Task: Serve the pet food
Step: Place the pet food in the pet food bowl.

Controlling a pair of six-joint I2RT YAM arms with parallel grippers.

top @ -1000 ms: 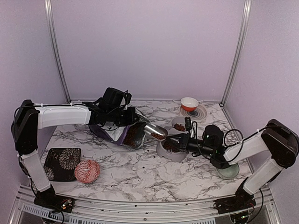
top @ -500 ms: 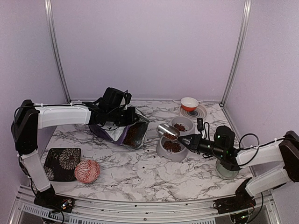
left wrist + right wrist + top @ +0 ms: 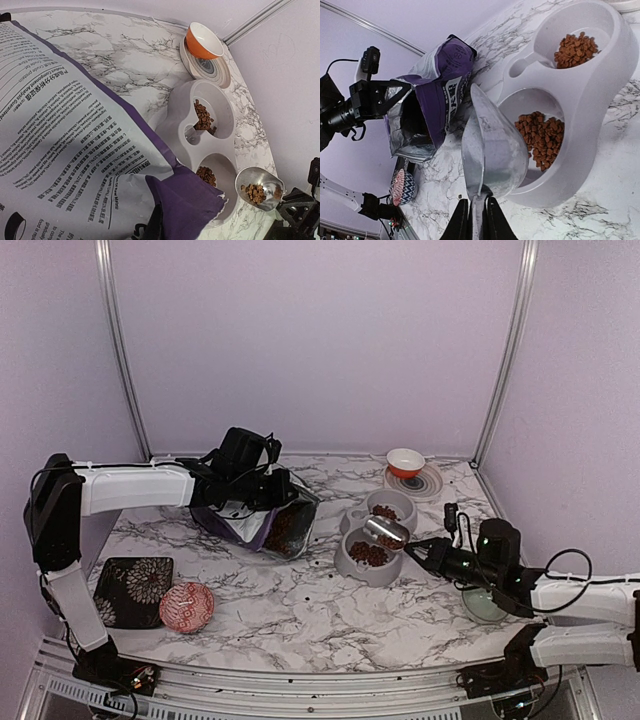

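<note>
the small dark-brown dry kibble (image 3: 542,137) lies heaped in both wells of the grey plastic double-bowl feeder (image 3: 605,100), with a few more pellets in the rounded steel scoop (image 3: 259,187) hanging by the feeder's near well. the right gripper (image 3: 477,220) is clamped on the scoop's thin handle. the left gripper (image 3: 268,490) pinches the rim of the purple and silver food bag (image 3: 75,130), its mouth gaping toward the feeder. this looks like the pouring step. next the wrist should roll so the scoop empties into a well, not onto the marble-patterned table (image 3: 300,600).

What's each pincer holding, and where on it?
Left pincer: purple food bag, by the edge at its open mouth. Right pincer: metal scoop, by its handle.
</note>
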